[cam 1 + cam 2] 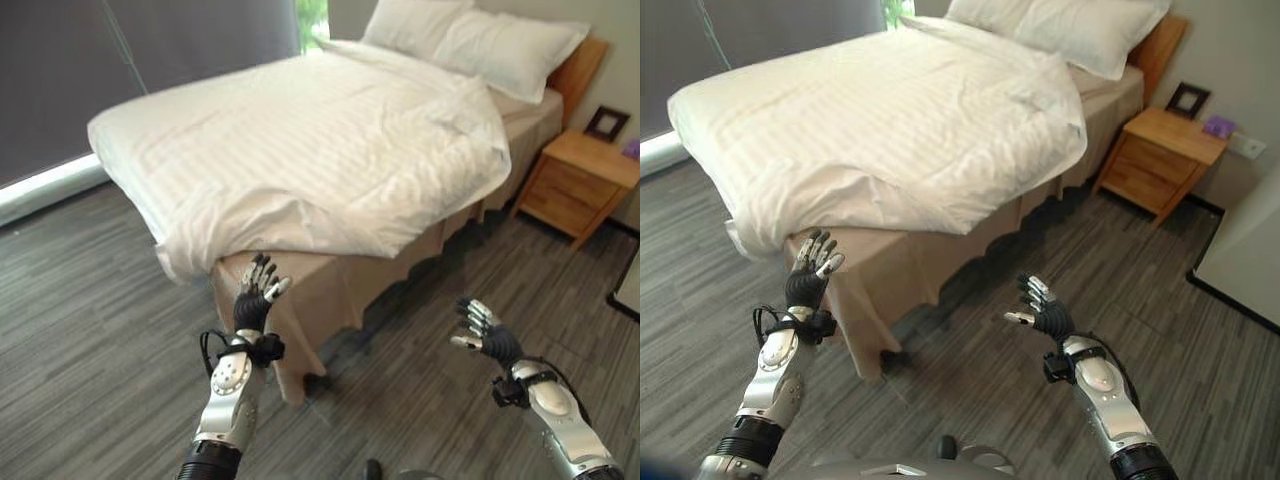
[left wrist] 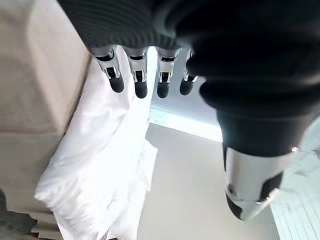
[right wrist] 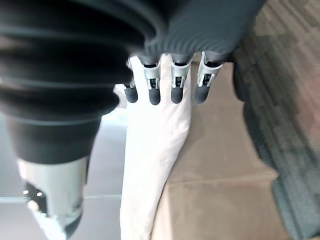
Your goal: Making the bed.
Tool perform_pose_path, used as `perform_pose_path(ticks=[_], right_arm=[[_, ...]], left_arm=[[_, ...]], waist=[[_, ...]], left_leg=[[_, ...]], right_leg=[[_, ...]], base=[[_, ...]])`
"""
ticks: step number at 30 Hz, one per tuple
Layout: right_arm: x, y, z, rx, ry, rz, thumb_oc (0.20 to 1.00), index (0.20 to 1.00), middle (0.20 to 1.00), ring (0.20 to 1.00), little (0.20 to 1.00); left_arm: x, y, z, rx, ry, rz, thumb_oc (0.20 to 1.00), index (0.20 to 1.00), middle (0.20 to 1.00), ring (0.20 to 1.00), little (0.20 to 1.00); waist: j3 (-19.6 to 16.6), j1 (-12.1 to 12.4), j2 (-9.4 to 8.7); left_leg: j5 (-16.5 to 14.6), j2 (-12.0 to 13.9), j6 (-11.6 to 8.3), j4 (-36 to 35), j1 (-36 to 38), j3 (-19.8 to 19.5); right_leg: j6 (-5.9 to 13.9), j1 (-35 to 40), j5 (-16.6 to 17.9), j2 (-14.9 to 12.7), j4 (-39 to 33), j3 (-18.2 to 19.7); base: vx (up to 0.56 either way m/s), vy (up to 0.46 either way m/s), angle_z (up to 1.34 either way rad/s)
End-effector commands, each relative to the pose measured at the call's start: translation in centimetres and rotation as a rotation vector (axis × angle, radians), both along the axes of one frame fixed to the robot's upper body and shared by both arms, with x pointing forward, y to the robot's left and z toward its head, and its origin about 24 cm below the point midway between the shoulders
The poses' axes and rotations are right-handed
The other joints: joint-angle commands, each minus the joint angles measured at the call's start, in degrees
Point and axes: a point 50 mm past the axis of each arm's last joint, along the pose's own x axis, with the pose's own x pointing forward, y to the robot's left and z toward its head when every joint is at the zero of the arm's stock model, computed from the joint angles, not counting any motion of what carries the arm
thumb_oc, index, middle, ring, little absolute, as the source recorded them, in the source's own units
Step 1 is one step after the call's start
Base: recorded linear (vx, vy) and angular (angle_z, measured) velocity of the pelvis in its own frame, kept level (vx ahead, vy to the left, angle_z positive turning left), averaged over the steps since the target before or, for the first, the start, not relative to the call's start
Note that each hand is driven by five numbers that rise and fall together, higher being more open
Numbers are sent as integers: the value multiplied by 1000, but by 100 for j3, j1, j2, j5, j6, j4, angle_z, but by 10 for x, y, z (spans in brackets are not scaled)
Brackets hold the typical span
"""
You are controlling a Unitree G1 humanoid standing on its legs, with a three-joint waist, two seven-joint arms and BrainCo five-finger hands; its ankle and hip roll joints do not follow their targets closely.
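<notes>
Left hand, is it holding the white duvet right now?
No. The left hand is raised with open fingers just below the white duvet edge, gripping nothing.

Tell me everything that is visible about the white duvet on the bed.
The white duvet looks like soft cotton with faint woven stripes. It covers most of the bed, lying askew and wrinkled. Its near corner hangs bunched over the foot of the bed, while beside it the beige bed skirt stays uncovered. Toward the head it stops short of the two white pillows. Neither the left hand nor the right hand touches it.
</notes>
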Motion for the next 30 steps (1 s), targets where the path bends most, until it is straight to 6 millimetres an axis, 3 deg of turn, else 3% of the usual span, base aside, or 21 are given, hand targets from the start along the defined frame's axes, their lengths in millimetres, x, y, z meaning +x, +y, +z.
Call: perform_pose_path(ticks=[1, 5, 7, 13, 17, 23, 24, 27, 28, 30], right_arm=[[9, -10, 29, 1, -151, -5, 1000, 1000, 1000, 1000, 1000], [8, -9, 26, -22, -136, 19, 1000, 1000, 1000, 1000, 1000], [5, -7, 26, 5, -136, 15, 1000, 1000, 1000, 1000, 1000], [5, 4, 18, 19, -104, 51, 1000, 1000, 1000, 1000, 1000], [12, 8, 26, -30, -138, 99, 1000, 1000, 1000, 1000, 1000], [19, 11, 31, -28, -160, 106, 1000, 1000, 1000, 1000, 1000], [23, 15, 34, -34, -173, 119, 1000, 1000, 1000, 1000, 1000], [28, 22, 37, -15, -189, 135, 1000, 1000, 1000, 1000, 1000], [28, 27, 36, 4, -183, 155, 1000, 1000, 1000, 1000, 1000], [29, 31, 34, 3, -176, 175, 1000, 1000, 1000, 1000, 1000]], left_arm=[[3, 18, 33, 40, -170, 89, 1000, 1000, 1000, 1000, 1000], [9, 11, 47, 64, -237, 44, 1000, 1000, 1000, 1000, 1000], [19, -3, 68, 55, -326, -26, 1000, 1000, 1000, 1000, 1000], [17, -2, 80, 59, -381, -28, 1000, 1000, 1000, 1000, 1000], [9, 13, 71, 89, -339, 21, 1000, 1000, 1000, 1000, 1000], [5, 26, 74, 110, -340, 74, 1000, 1000, 1000, 1000, 1000], [5, 39, 83, 146, -362, 127, 1000, 1000, 1000, 1000, 1000], [7, 49, 95, 194, -396, 171, 1000, 1000, 1000, 1000, 1000], [11, 56, 109, 239, -439, 188, 1000, 1000, 1000, 1000, 1000], [15, 58, 119, 273, -468, 194, 1000, 1000, 1000, 1000, 1000]], waist=[[110, 241, 180], [41, 122, 242], [-77, 19, 253], [-121, 38, 238], [-107, 175, 178], [-96, 295, 120], [-83, 362, 77], [-11, 385, 61], [66, 345, 88], [62, 274, 122]], left_leg=[[714, -786, 186, -1169, 383, -602], [527, -841, 237, -1675, 860, -407], [505, -965, 321, -2150, 1191, -269], [416, -1106, 453, -2354, 1344, -130], [298, -1241, 560, -2372, 1363, -114], [205, -1324, 639, -2346, 1378, -101], [126, -1400, 722, -2328, 1421, -108], [86, -1454, 789, -2324, 1460, -61], [96, -1480, 811, -2310, 1461, -135], [85, -1502, 821, -2315, 1465, -301]], right_leg=[[880, 121, 70, -846, 41, 295], [909, 132, -16, -844, 144, 332], [1034, 168, 83, -926, -22, 426], [1176, 95, 176, -1056, -80, 597], [1320, 44, 286, -1190, -140, 655], [1424, 2, 386, -1288, -132, 687], [1509, -97, 452, -1378, 89, 741], [1589, -319, 582, -1427, 500, 819], [1646, -492, 658, -1340, 915, 997], [1599, -662, 589, -1140, 935, 1412]], base=[[333, 167, -32], [152, 115, -95], [139, 186, 2], [59, 129, -22], [20, 119, 1], [-2, 95, 3], [-30, 159, -1], [-54, 121, -4], [-37, 71, -11], [16, 51, 0]])
